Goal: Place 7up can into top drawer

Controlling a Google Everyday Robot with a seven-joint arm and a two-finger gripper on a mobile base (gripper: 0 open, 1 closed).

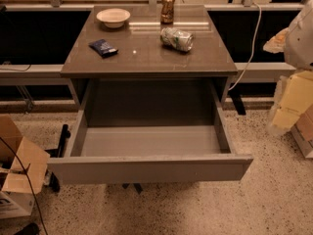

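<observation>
Grey counter (146, 58) carries the dented 7up can (176, 38) on its side; beneath, the top drawer (149, 169) stands open; the pincer (292, 102) sits at the right edge, and I cannot tell its state.

Dim and warm, with glare streaks across the table top (146, 58), black shadow behind, the gripper (279, 39) a pale blur at the right edge.

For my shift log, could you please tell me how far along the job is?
Done: top drawer stands open. In hand: nothing visible; the end effector is at the right edge. Left: 7up can lies on the table, to be lifted into the drawer.
</observation>
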